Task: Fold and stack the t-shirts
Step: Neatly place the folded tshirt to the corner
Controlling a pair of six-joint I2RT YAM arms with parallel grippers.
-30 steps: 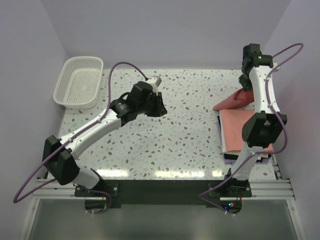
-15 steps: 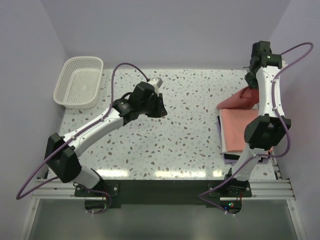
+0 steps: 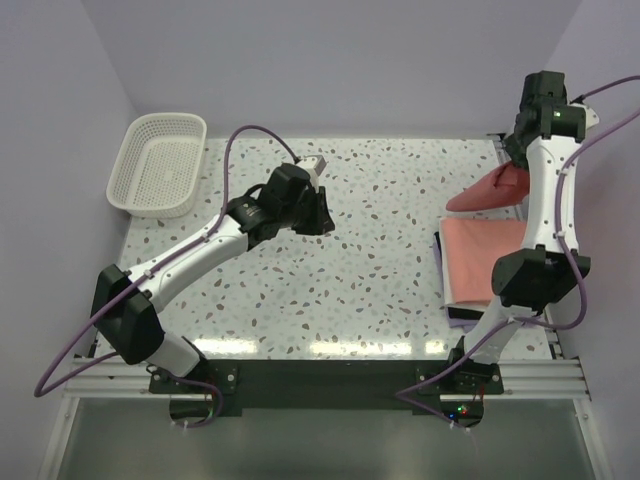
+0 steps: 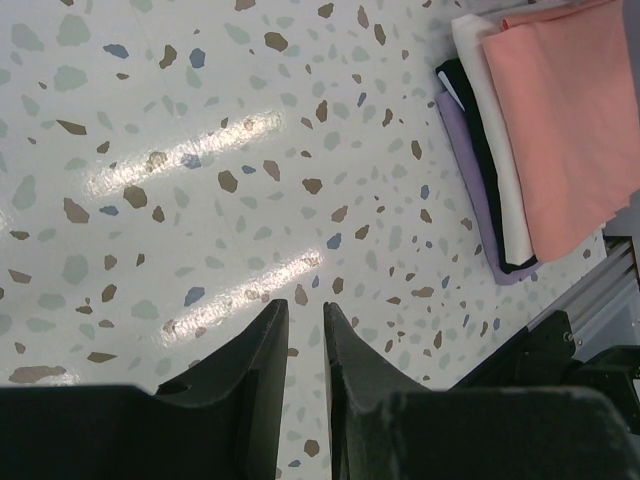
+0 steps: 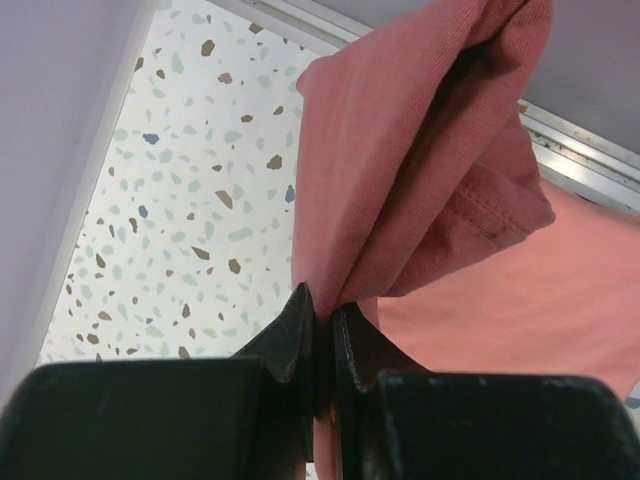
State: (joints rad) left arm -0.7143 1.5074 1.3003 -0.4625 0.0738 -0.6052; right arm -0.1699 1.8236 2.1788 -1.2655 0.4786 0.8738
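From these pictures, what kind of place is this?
Probably a robot test cell, not a home: plain lilac walls enclose a speckled terrazzo-pattern table, and aluminium rails carry two arms.

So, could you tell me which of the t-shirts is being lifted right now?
The dusty red t-shirt, pinched by the right gripper; the salmon t-shirt lies folded on the stack.

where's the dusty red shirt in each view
Top external: the dusty red shirt hangs at far right, under the right end effector.
Left wrist: not in view; only the folded stack.
Right wrist: it fills the centre and top, pinched in the end effector.
Shared landmark: the folded salmon shirt.
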